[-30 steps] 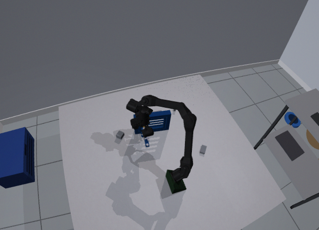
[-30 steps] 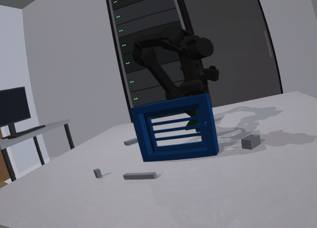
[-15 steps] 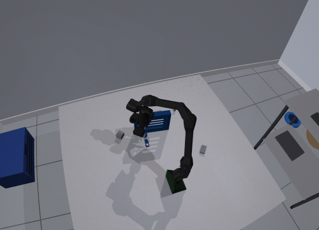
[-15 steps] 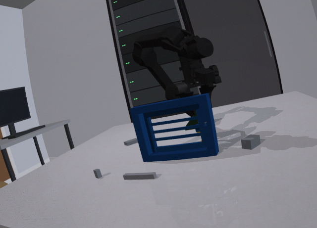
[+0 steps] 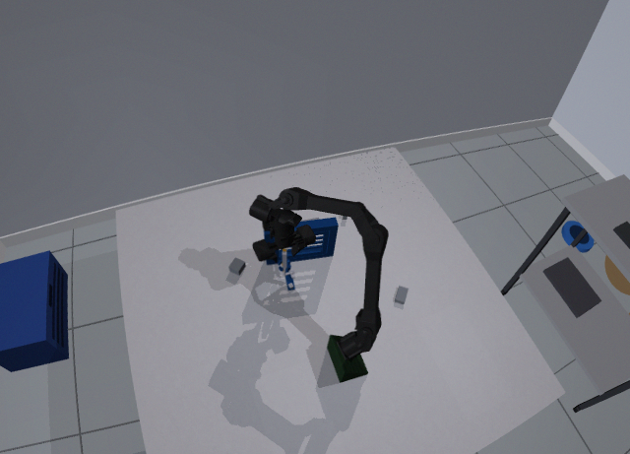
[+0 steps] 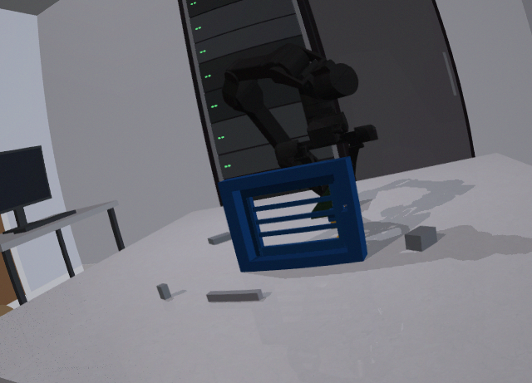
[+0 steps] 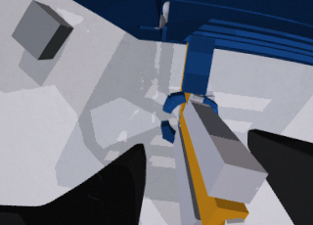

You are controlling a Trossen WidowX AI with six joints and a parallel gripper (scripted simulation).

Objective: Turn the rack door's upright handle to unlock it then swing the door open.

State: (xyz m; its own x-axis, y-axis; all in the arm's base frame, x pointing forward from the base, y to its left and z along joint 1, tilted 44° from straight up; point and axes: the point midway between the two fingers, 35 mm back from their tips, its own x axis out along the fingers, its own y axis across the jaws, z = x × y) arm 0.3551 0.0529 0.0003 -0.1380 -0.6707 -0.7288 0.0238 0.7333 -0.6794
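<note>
Two parted fingertips of the pincer [image 5: 284, 253] [image 7: 196, 152] flank but don't pinch the slim, likely stiff upright handle [image 7: 210, 152], which stands before the blue door [image 5: 328, 237] [image 6: 357, 224] and probably turns best gripped squarely mid-length.

The arm's base [image 5: 360, 371] stands on the table [image 5: 432, 357] [image 6: 322, 336], the upright frame [image 5: 328, 237] [image 6: 292, 171] across from it, one block [image 5: 236, 265] [image 6: 420, 238] [image 7: 40, 30] beside the frame and another [image 5: 401, 294] nearer the base.

You have open room above the blue frame [image 5: 329, 237] [image 6: 288, 170]; its slats block the far side.
</note>
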